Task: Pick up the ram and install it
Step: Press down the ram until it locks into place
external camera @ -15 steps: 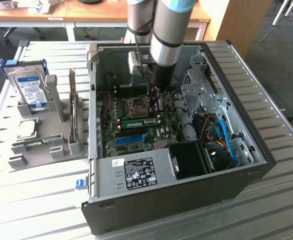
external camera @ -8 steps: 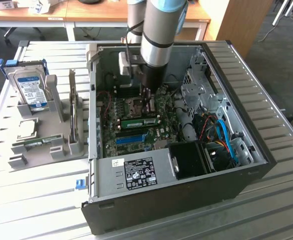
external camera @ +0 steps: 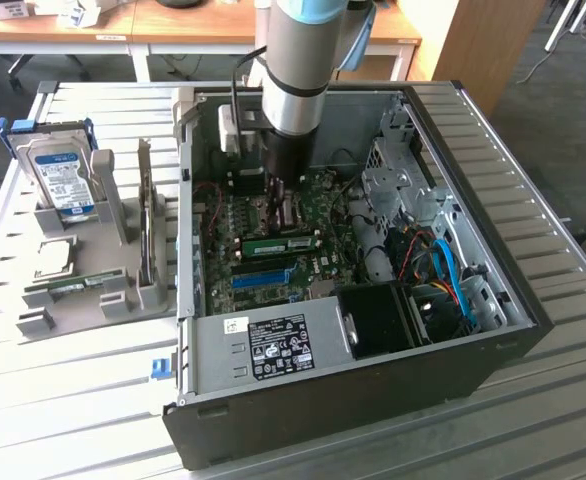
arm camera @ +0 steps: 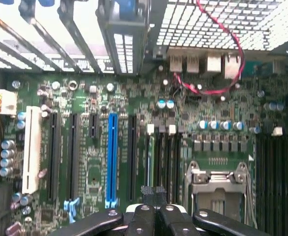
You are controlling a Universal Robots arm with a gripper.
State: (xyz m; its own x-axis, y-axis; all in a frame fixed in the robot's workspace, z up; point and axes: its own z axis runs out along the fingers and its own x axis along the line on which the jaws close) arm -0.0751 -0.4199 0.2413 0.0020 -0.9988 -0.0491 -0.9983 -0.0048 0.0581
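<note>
Inside open computer case (external camera: 493, 290), gripper (external camera: 283, 195) low over motherboard (external camera: 323, 240), fingers pressed together, pinching nothing visible; in wrist view, gripper (arm camera: 154, 192) with closed fingertips just above memory slots (arm camera: 163, 157); ram (external camera: 278, 245) lying seated on board beside blue slot (external camera: 263, 275), just below gripper in exterior view; look-alike green stick (external camera: 73, 287) in grey holder tray (external camera: 123, 240) toward exterior view's left, near hard drive (external camera: 58, 180) standing upright; tray well apart from gripper.
</note>
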